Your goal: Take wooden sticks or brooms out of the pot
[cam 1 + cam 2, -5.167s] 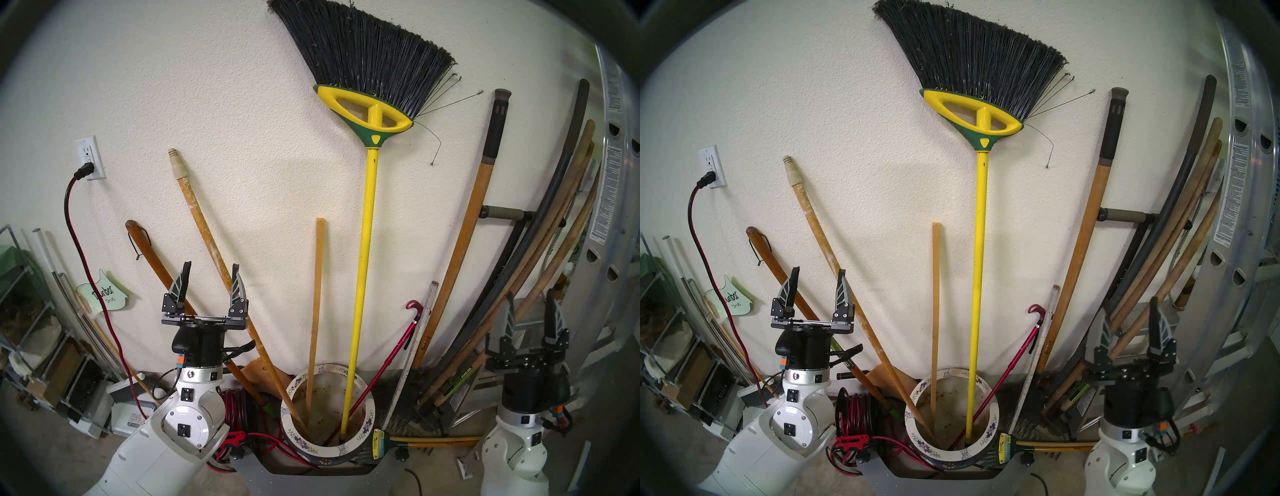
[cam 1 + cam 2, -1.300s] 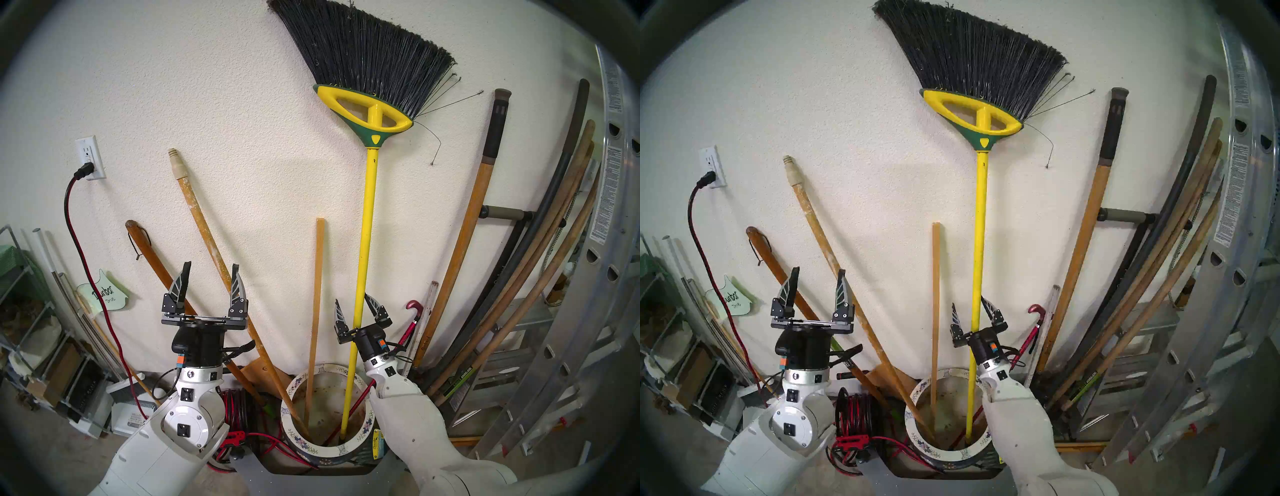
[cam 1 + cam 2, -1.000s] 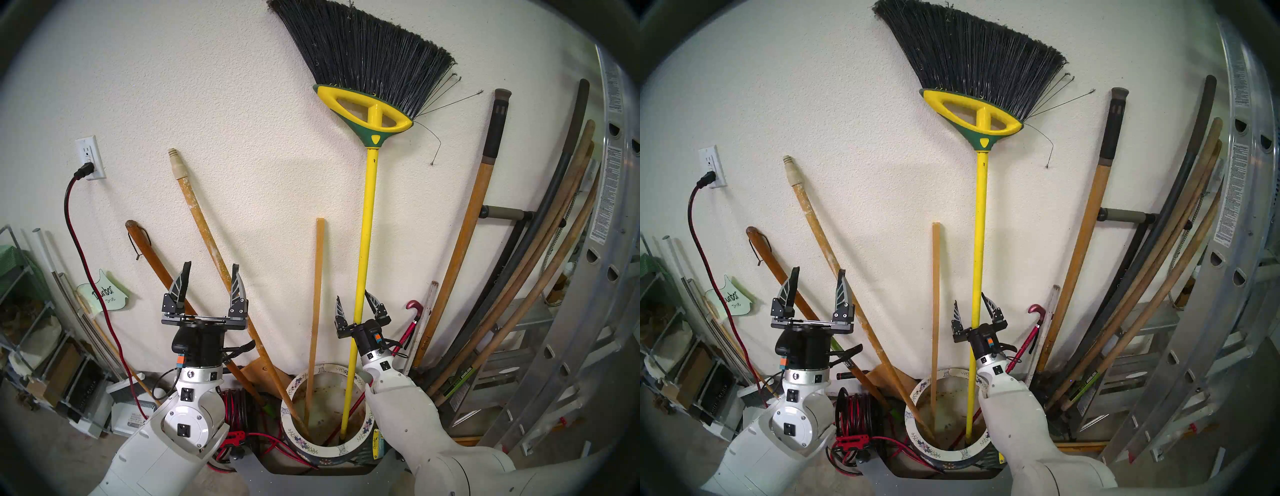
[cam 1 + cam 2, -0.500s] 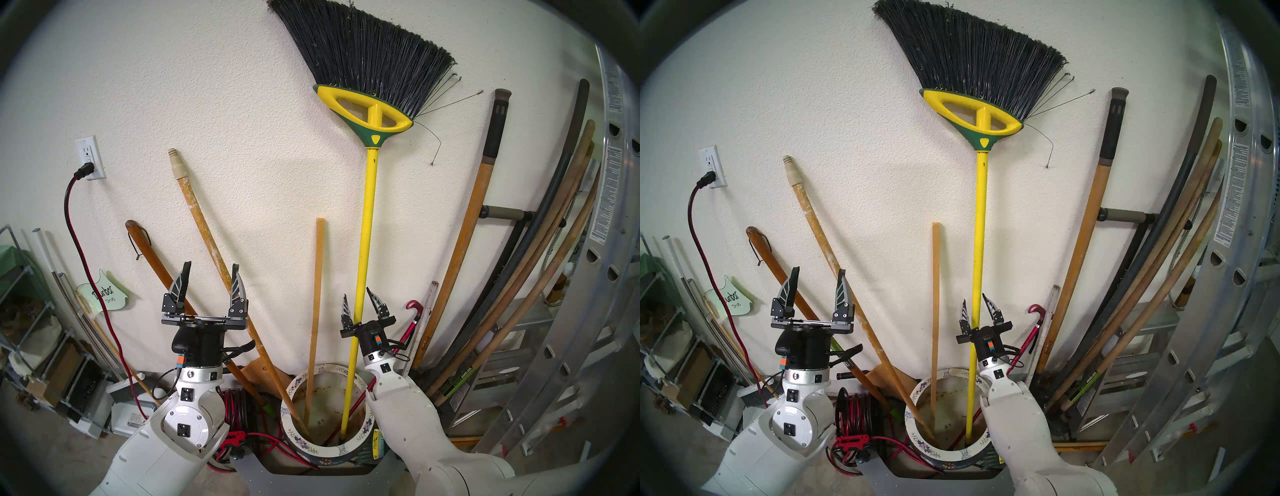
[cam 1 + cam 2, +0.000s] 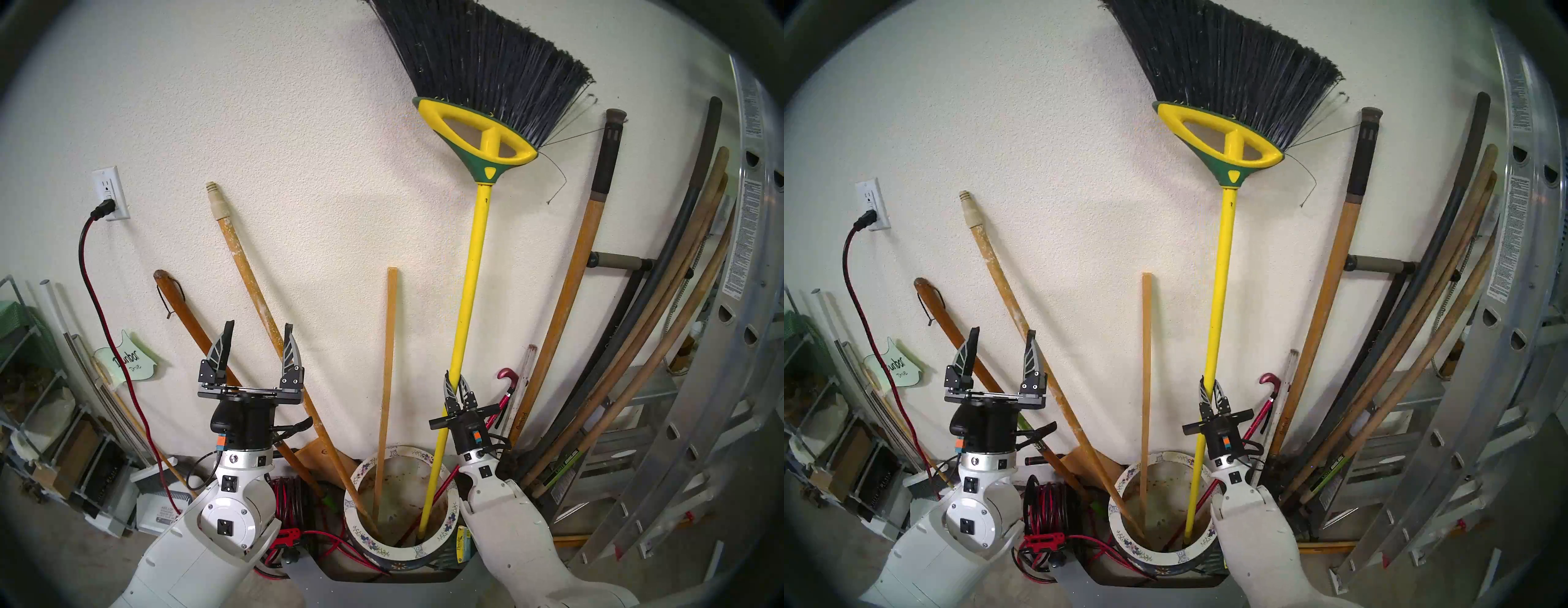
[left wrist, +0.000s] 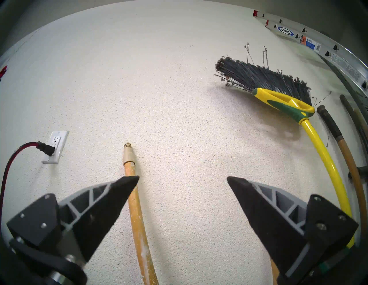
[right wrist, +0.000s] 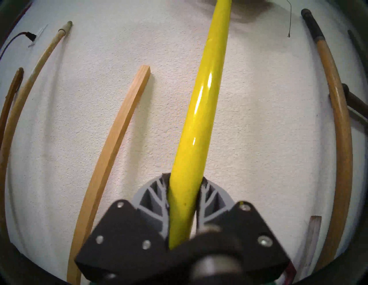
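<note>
You are looking at one broom [image 5: 469, 271], one pot [image 5: 360, 539] and two arms at a white wall. The broom stands with its yellow pole's foot inside the pot, near the right of the opening, bristles fanned black at the top and the pole tilted to the right. Count four things in the pot: the broom, one square wooden stick [image 5: 388, 361] standing nearly upright at the back, one paint-flecked wooden pole [image 5: 254, 288] leaning out to the left, and one thin red cane [image 5: 498, 407] leaning out to the right. The pot sits on the floor at the foot of the wall, its flowered rim facing you.

Your right gripper [image 5: 457, 382] is clenched on the broom's pole a little way above the pot's rim; the wrist view shows both ribbed fingers [image 7: 155, 199] pressed against the yellow pole [image 7: 195, 127] on either side. That arm reaches up from the lower right, forearm slanting toward the wall, gripper pointing upward along the pole.

Your left gripper [image 5: 258, 339] is released, its two fingers spread wide and holding nothing. It points up and toward the wall, left of the pot, with the paint-flecked pole passing behind it. One socket [image 5: 110, 193] with one red-and-black cord is on the wall at far left.
</note>
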You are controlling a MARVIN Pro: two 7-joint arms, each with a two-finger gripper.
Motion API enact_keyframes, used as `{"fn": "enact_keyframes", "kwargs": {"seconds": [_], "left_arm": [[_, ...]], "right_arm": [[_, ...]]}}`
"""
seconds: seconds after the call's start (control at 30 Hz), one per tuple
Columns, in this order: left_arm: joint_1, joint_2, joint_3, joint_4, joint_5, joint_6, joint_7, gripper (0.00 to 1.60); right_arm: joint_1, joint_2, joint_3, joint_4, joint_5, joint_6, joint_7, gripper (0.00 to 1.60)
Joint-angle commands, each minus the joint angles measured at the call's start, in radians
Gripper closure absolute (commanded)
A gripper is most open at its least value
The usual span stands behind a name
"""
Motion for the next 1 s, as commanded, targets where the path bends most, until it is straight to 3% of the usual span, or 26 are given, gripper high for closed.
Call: {"fn": "enact_keyframes", "kwargs": {"seconds": [0.0,0.57,0.7,0.97], "left_arm": [[-0.001,-0.003,0.001,-0.001,0.0,-0.001,0.001,0.0],[0.0,-0.006,-0.002,-0.001,-0.001,-0.001,-0.004,0.0],[-0.014,0.063,0.048,-0.046,-0.061,-0.039,-0.081,0.0],[-0.075,0.141,0.15,-0.173,-0.182,-0.066,-0.201,0.0]], "right_arm": [[-0.113,0.02,-0.036,-0.065,0.04,0.003,0.029,1.6],[-0.271,0.075,-0.135,-0.278,0.191,0.003,0.123,1.6],[-0.319,0.087,-0.142,-0.338,0.212,0.003,0.142,1.6],[-0.346,0.102,-0.145,-0.37,0.226,0.003,0.156,1.6]]}}
